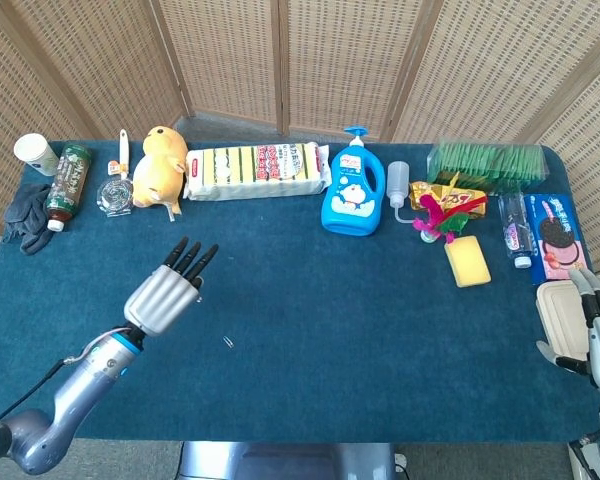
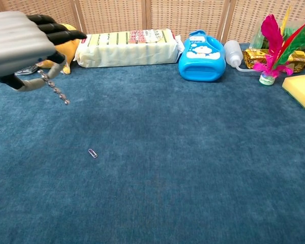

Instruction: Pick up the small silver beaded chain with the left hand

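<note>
Holding the chain [image 2: 54,89] now, your left hand [image 2: 21,44] has it pinched between thumb and a fingertip, the rest of the fingers [image 2: 58,30] reaching forward, and the free end dangles clear of the table [image 2: 193,168]. In the head view the hand [image 1: 166,293] sits over the left-centre of the cloth, and the chain is too small to make out under it.

You can see how this thing behaves: it hangs in a limp line, so it is light and has no stiffness at all. It will likely swing with any quick wrist move. The beads look smooth and metallic, so judge them slippery; a slack pinch could let it slide out bead by bead. You have it near one end, which leaves a long tail. A hold nearer the middle would swing less, but the pinch looks sound as it is.

Just below on the cloth lies a paperclip [image 2: 93,153], well apart from the chain. Behind the hand sit the yellow plush [image 2: 66,50] and the sponge pack [image 2: 127,47]; the dangling end is clear of both.

Your right hand [image 1: 598,335] rests at the far right edge beside a white box [image 1: 554,310], fingers loosely apart, holding nothing.
</note>
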Tool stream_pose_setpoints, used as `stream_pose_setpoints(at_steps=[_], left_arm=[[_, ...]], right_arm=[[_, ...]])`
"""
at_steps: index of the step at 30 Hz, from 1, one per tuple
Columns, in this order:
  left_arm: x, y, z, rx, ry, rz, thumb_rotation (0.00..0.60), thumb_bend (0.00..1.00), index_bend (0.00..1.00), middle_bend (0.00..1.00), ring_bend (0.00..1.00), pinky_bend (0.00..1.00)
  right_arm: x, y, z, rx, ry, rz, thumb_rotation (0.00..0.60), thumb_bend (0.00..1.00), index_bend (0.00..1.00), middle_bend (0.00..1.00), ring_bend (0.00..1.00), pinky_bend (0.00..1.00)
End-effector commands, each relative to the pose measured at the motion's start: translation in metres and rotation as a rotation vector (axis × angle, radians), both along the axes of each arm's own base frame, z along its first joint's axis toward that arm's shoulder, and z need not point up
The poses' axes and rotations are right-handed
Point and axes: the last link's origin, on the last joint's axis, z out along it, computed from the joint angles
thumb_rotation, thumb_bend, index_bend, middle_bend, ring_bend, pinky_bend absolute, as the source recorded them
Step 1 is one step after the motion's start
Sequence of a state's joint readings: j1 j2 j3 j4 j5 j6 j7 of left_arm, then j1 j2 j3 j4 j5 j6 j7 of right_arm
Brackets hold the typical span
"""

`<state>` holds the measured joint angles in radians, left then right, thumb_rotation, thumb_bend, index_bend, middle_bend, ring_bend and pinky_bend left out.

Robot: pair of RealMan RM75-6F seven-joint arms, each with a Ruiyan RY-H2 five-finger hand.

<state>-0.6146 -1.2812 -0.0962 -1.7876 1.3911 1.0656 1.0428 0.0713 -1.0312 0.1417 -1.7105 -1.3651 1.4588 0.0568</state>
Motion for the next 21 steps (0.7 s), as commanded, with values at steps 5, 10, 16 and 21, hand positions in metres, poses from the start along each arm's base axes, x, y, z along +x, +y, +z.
stream_pose_setpoints(at_steps=[5,10,16,21], left_arm=[[0.014,-0.015,-0.02,-0.08,0.023,-0.005,0.6,0.69,0.54,0.01,0.09,0.09],[0.017,-0.034,-0.028,-0.123,0.017,0.022,0.6,0.69,0.54,0.01,0.09,0.09],[0.021,-0.045,-0.029,-0.144,0.026,0.037,0.6,0.69,0.54,0.01,0.09,0.09],[0.019,-0.048,-0.028,-0.161,0.025,0.072,0.6,0.69,0.54,0.01,0.09,0.09]], right_arm=[[0.0,-0.001,-0.001,0.005,0.003,0.003,0.6,0.0,0.0,0.0,0.0,0.0],[0.001,0.0,0.0,0.005,0.0,0.012,0.6,0.0,0.0,0.0,0.0,0.0],[0.001,0.001,0.0,0.003,0.0,0.012,0.6,0.0,0.0,0.0,0.0,0.0],[0.002,0.001,0.0,0.0,0.007,0.011,0.6,0.0,0.0,0.0,0.0,0.0]])
